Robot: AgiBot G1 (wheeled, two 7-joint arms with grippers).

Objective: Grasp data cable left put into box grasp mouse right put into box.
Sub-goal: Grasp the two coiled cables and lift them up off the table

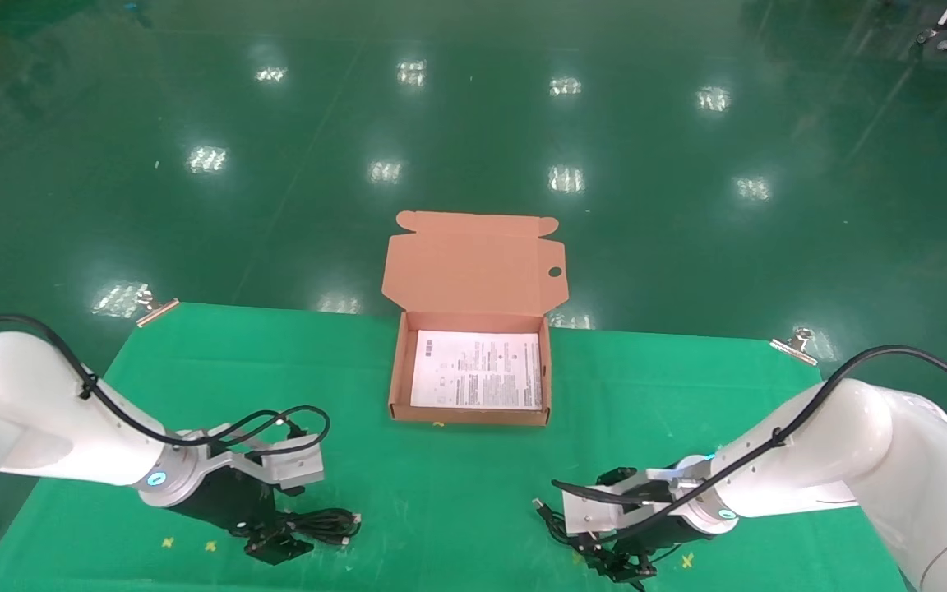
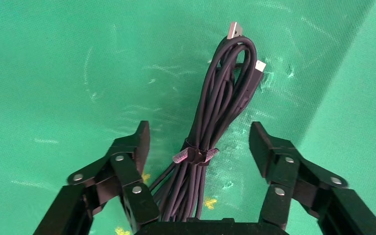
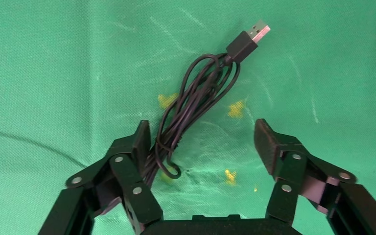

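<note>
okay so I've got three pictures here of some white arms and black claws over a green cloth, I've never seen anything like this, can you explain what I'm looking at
It is a two-armed robot. The wide picture comes from a camera on its head; the two close-ups come from cameras on its wrists. On the green table stands an open cardboard box lined with a printed sheet. The left gripper is open, its fingers either side of a bundled data cable. The right gripper is open over a thinner looped cord ending in a USB plug. Nothing is held yet.

data cable (image 2: 215, 112): 1 | box (image 1: 471, 416): 1 | printed sheet (image 1: 478, 370): 1 | mouse cord bundle (image 3: 191, 105): 1 | end effectors: 2, left (image 2: 198, 142), right (image 3: 203, 142) | counter (image 1: 441, 493): 1 | corner clips: 2
</note>
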